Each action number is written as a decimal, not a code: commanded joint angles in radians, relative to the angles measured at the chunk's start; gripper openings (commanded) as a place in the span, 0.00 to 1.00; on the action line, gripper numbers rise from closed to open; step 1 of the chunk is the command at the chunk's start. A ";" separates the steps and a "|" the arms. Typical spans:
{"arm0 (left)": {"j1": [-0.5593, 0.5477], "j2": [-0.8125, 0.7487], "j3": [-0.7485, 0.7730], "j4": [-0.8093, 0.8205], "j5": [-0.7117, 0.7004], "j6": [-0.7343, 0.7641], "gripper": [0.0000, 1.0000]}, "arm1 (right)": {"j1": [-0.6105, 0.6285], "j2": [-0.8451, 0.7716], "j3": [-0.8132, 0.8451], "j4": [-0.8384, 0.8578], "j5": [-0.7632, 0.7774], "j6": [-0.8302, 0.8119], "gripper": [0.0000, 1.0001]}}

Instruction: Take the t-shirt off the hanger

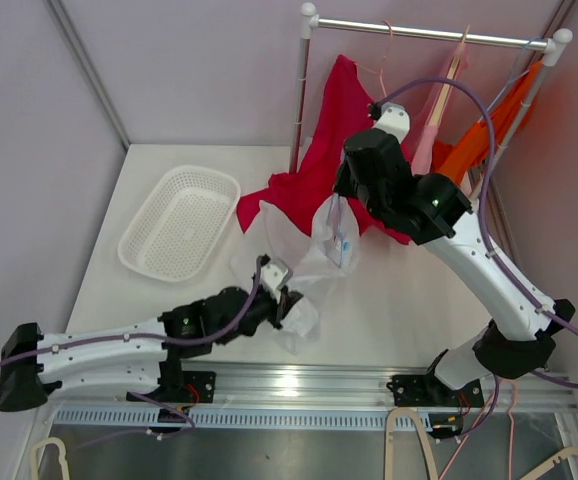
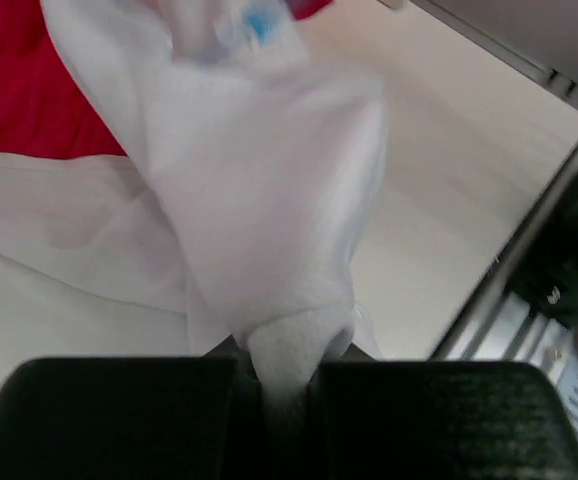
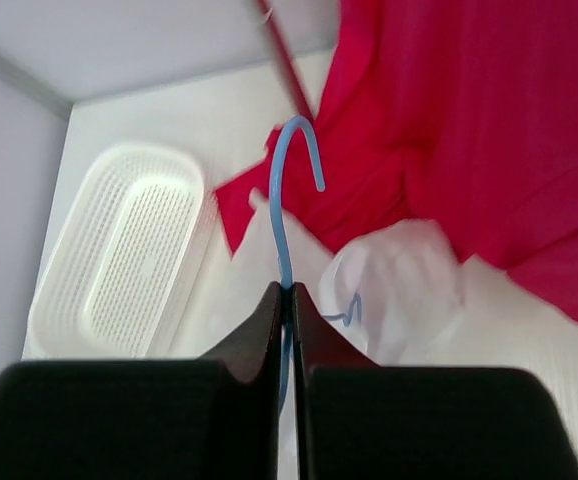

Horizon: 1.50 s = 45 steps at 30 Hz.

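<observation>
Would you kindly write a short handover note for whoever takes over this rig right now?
Left pincer: shut on a bunched fold of the white t-shirt, low over the table.
Right pincer: shut on the hook of the blue hanger, held above the table.
Things: the t-shirt stretches between the two pincers, and its upper part appears still on the hanger. A red garment drapes from the rack onto the table, and the white basket sits to the left.
Done: both grips taken.
Left: work the shirt free of the hanger, probably by drawing the pincers apart.
</observation>
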State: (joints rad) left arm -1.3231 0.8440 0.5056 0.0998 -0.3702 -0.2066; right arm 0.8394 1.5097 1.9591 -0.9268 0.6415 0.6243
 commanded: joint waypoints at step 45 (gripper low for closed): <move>1.233 0.653 1.647 -0.615 0.490 -0.033 0.01 | -0.384 0.303 0.289 0.827 -0.566 -0.532 0.00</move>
State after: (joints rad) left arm -0.1047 1.5921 2.2318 -0.5552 0.1585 -0.2127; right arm 0.4713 1.7699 2.1468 -0.1604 0.1215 0.0994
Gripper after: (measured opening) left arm 0.014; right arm 0.020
